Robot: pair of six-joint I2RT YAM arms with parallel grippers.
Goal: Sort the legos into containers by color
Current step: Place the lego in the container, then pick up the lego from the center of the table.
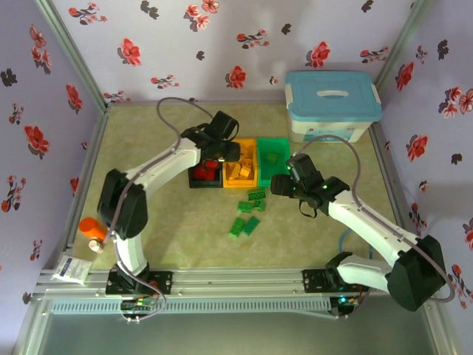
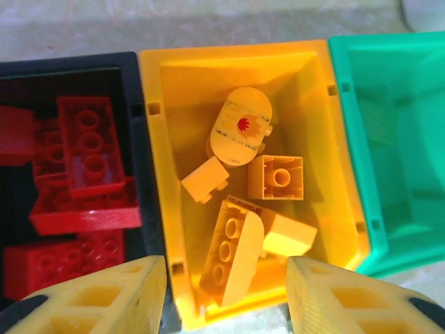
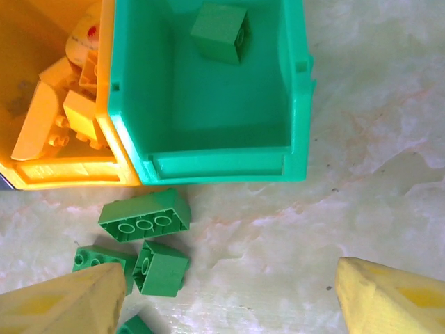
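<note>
Three containers stand in a row: a black one (image 2: pixel 135 90) with red legos (image 2: pixel 87 142), a yellow one (image 2: pixel 163 139) with several yellow legos (image 2: pixel 278 177), and a green one (image 3: pixel 208 163) holding a single green lego (image 3: pixel 219 23). My left gripper (image 2: pixel 226 292) hovers open over the near end of the yellow bin, above a long yellow brick (image 2: pixel 229 250) that lies tilted inside, apart from the fingers. My right gripper (image 3: pixel 229 299) stands open over bare table in front of the green bin. Loose green legos (image 3: pixel 144 214) lie just left of it, seen from above as a small cluster (image 1: pixel 247 214).
A large white box with a light-blue lid (image 1: pixel 332 103) stands at the back right. An orange cylinder (image 1: pixel 92 225) and a white packet (image 1: pixel 72 268) lie near the front left edge. Patterned walls close in the table.
</note>
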